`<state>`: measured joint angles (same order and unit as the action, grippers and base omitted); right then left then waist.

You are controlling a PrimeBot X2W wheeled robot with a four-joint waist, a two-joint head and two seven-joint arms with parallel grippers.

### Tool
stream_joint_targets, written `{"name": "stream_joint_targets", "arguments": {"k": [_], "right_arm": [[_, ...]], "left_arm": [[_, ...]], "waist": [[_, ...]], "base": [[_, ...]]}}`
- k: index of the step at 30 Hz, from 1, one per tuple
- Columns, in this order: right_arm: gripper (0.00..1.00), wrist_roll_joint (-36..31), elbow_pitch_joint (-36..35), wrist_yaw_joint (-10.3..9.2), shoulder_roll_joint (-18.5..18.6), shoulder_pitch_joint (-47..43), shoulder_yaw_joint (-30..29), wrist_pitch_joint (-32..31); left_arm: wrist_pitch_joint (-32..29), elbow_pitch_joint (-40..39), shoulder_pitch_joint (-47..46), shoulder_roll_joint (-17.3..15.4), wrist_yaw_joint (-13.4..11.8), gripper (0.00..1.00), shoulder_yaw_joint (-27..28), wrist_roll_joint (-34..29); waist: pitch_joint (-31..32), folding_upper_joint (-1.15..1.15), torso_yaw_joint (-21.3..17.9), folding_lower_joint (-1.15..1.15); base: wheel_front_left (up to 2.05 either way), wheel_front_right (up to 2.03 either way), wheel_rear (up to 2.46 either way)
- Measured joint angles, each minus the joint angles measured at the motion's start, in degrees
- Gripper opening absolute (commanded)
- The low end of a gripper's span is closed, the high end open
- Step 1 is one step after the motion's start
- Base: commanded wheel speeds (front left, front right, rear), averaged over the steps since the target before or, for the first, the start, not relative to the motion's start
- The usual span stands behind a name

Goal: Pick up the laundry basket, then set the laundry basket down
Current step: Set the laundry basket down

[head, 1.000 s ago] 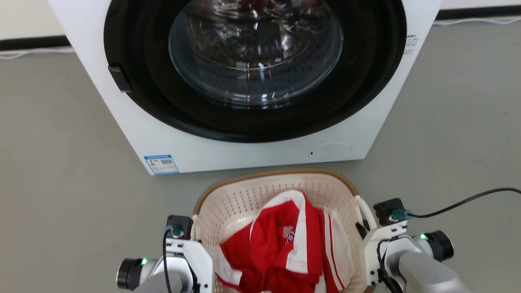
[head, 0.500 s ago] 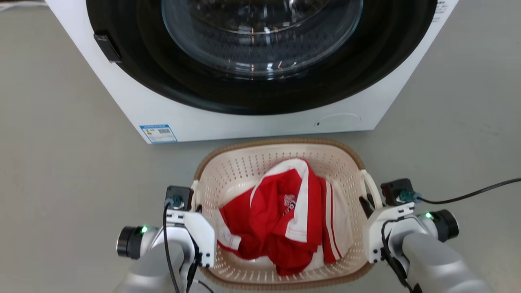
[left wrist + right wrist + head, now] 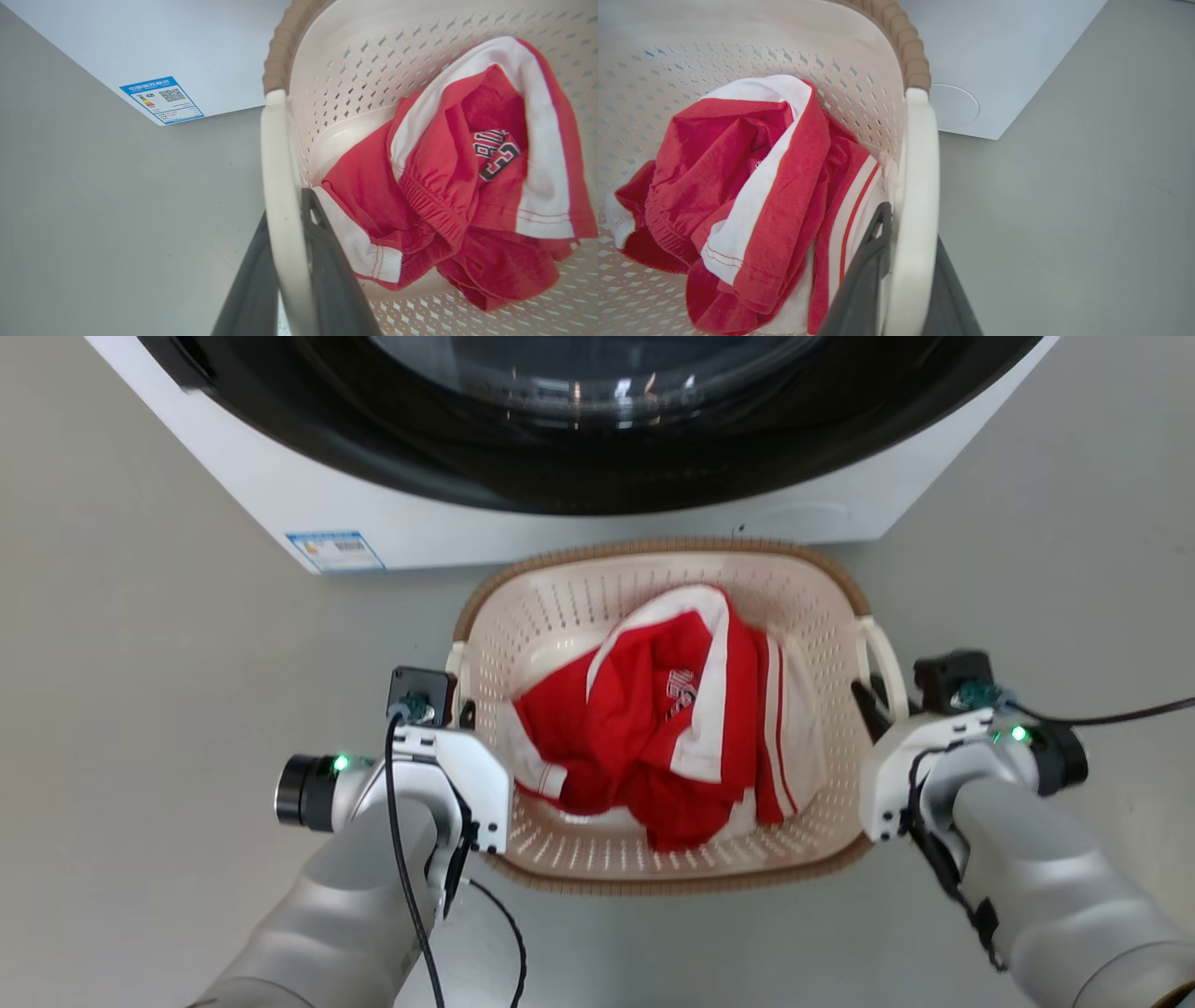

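You have the laundry basket [image 3: 672, 547] in the middle of the head view, just below the white front of the washing machine [image 3: 467, 530]. Its far brown rim overlaps the machine's lower edge in that picture. You cannot tell from these views whether its base touches the grey floor [image 3: 140, 663].

Your left gripper [image 3: 287, 219] is at the basket's left side, mid-left of the head view. In the left wrist view its two dark fingers rise from the bottom centre with the left loop handle [image 3: 280, 186] running between them. One finger sits on the basket side and one on the floor side, drawn in narrow against the white band.

Your right gripper [image 3: 911, 233] mirrors this at the basket's right side. In the right wrist view the right loop handle [image 3: 920, 186] stands between its fingers, again pinched close with one finger inside and one outside.

A crumpled red and white garment [image 3: 653, 728] lies inside the basket, with a dark printed emblem showing near its centre.

The machine's black door ring [image 3: 597, 467] spans the top of the head view, and a blue label [image 3: 334, 550] sits at the machine's lower corner, upper left. A black cable [image 3: 1102, 717] runs off to the right edge from your right wrist.
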<state>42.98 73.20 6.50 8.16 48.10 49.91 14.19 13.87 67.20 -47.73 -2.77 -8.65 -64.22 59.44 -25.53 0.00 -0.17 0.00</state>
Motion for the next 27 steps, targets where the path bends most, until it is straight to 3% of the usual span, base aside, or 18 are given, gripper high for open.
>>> {"name": "stream_joint_targets", "arguments": {"k": [27], "right_arm": [[0.0,-17.67,-10.7,0.0,3.68,1.57,-19.51,0.02]], "left_arm": [[0.29,-4.44,-5.83,-0.19,-1.21,0.0,12.27,-13.89]], "waist": [[-16.12,0.0,0.9,0.0]], "base": [[0.0,0.0,0.0]]}}
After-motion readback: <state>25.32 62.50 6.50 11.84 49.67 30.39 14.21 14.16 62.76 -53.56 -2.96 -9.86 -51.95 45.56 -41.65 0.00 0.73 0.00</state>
